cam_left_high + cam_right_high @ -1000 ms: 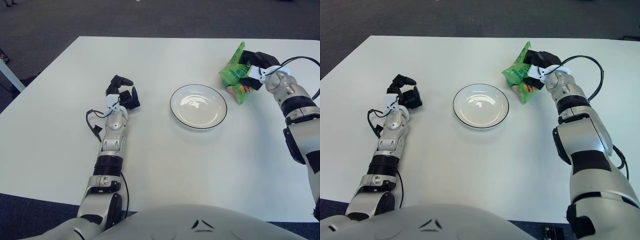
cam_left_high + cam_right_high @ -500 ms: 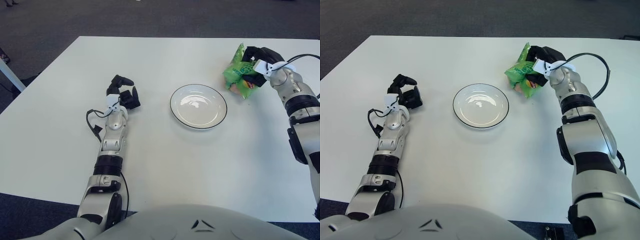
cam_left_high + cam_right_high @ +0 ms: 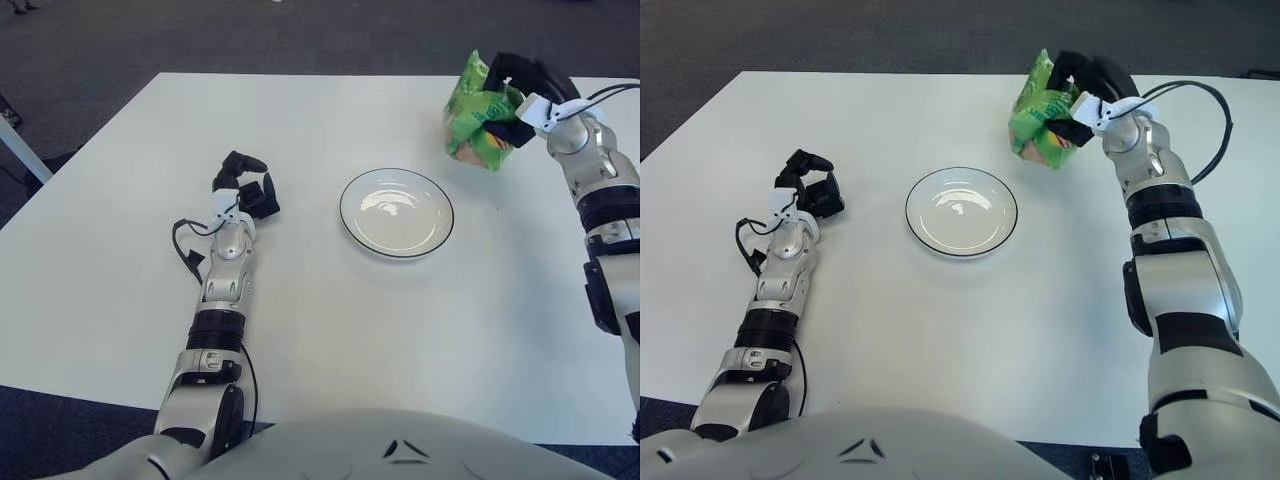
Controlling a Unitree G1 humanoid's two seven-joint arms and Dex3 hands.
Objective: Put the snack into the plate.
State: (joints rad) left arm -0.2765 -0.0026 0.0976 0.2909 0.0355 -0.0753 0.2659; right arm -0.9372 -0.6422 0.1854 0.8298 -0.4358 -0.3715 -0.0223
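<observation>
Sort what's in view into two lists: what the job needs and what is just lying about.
Needed:
snack, gripped in the right hand, beyond and right of the plate
plate, nothing in it

Just there:
left hand, left of the plate, holding nothing
table

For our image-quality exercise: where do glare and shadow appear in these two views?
Left eye view: the plate carries a white ceiling-light glare in its bowl. Right eye view: the same glare; only a faint shadow lies under the snack in the right hand.
</observation>
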